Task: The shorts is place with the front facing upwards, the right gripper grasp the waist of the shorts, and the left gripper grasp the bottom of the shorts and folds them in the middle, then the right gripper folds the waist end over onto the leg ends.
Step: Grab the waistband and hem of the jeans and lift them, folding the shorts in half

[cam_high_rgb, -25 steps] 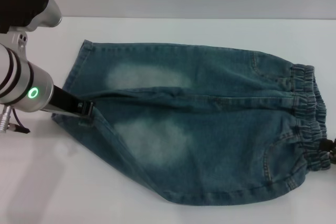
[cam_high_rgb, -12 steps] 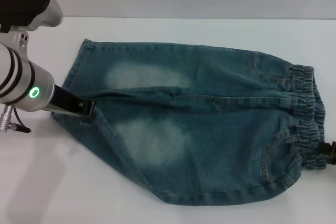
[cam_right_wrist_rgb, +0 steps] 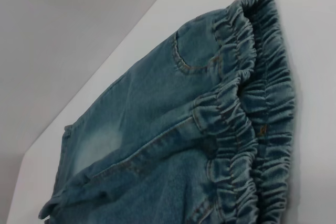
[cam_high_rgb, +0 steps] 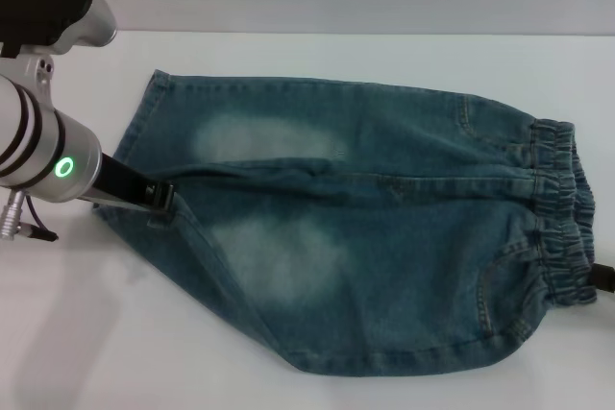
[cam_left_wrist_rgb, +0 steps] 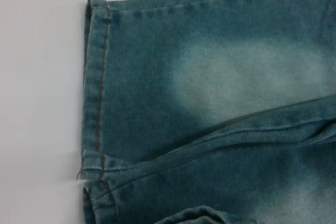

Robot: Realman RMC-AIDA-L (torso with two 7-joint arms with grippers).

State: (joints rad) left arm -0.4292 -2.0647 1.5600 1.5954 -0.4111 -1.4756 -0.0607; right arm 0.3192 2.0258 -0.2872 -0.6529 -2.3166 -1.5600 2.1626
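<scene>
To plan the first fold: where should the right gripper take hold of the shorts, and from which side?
Probably the gathered waistband of the shorts: it is thick, ruffled and open toward the robot's right, so the right gripper could slide in from that side at its near end.

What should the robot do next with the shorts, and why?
Probably shift the right gripper onto the waistband to grasp it. Only its tip shows at the picture's edge beside the elastic, while the left gripper already holds a pinched fold of the near leg up off the table.
</scene>
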